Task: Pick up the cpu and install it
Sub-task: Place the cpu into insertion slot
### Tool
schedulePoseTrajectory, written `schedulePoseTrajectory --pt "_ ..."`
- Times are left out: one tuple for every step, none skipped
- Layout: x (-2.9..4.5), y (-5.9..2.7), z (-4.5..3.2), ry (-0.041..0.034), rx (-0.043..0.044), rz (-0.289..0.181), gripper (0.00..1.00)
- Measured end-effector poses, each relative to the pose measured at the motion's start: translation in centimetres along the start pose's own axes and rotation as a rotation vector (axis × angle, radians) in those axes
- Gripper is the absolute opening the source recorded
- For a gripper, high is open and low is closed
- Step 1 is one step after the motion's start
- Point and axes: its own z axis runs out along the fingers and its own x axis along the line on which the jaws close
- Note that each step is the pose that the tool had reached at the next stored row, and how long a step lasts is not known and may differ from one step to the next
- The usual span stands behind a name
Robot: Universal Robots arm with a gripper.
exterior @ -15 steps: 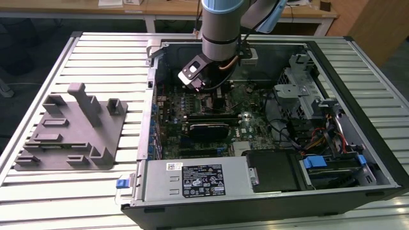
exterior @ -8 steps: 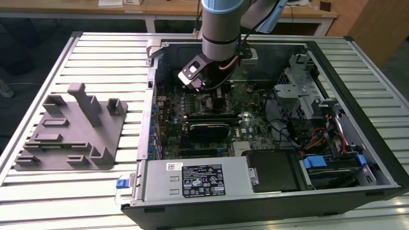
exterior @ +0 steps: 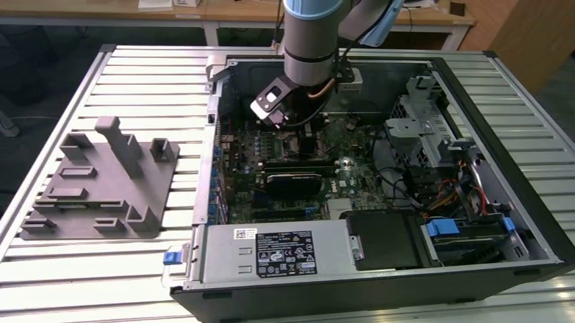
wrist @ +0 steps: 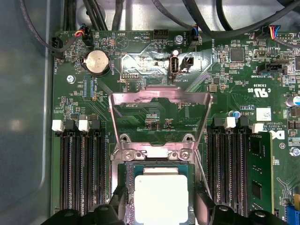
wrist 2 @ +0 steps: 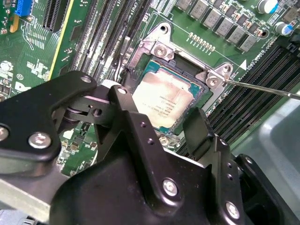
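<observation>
The cpu [wrist 2: 161, 98], a flat square chip with a shiny silver top, lies in the motherboard socket [wrist: 123, 185] inside the open computer case [exterior: 539, 235]. The socket's metal load plate [wrist: 159, 96] stands flipped up behind it, and a thin lever rod [wrist 2: 262, 86] sticks out to one side. My gripper [wrist 2: 159, 107] hangs right over the chip and is open. Its black fingers [wrist 2: 199, 126] straddle the cpu, with a small gap at each side in the first wrist view [wrist: 161, 206]. The arm [exterior: 310, 40] reaches down into the case from the far side.
Memory slots [wrist: 79, 173] flank the socket on both sides. A black block [exterior: 292, 178] sits nearer on the board, with the power supply [exterior: 274, 252] at the front and the drive cage [exterior: 431, 134] at the exterior view's right. A grey fixture plate [exterior: 99, 182] lies on the slatted table.
</observation>
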Motion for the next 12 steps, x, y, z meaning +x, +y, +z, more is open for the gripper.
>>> schedulePoseTrajectory --pt "-0.01 0.0 -0.05 -0.0001 0.0001 0.0 0.67" --pt "0.0 0.0 -0.13 0.0003 0.0 0.0 0.67" --pt "0.0 0.01 -0.23 0.0006 -0.0001 0.0 0.67" --pt "0.0 0.01 -0.31 0.0007 0.0 0.0 0.67" --pt "0.0 0.01 -0.34 0.001 0.0 0.0 0.67" --pt "0.0 0.01 -0.34 0.0014 -0.0002 0.0 0.67" --pt "0.0 0.02 -0.35 0.0016 -0.0002 0.0 0.67" --pt "-0.01 0.01 -0.37 0.0026 0.0 0.0 0.67" --pt "-0.01 0.01 -0.37 0.0051 0.0002 0.0 0.67" --pt "0.0 0.02 -0.37 0.0095 0.0002 0.0 0.67" --pt "0.0 0.01 -0.38 0.0142 0.0003 0.001 0.67" --pt "0.0 0.01 -0.38 0.0202 0.0004 0.001 0.67"
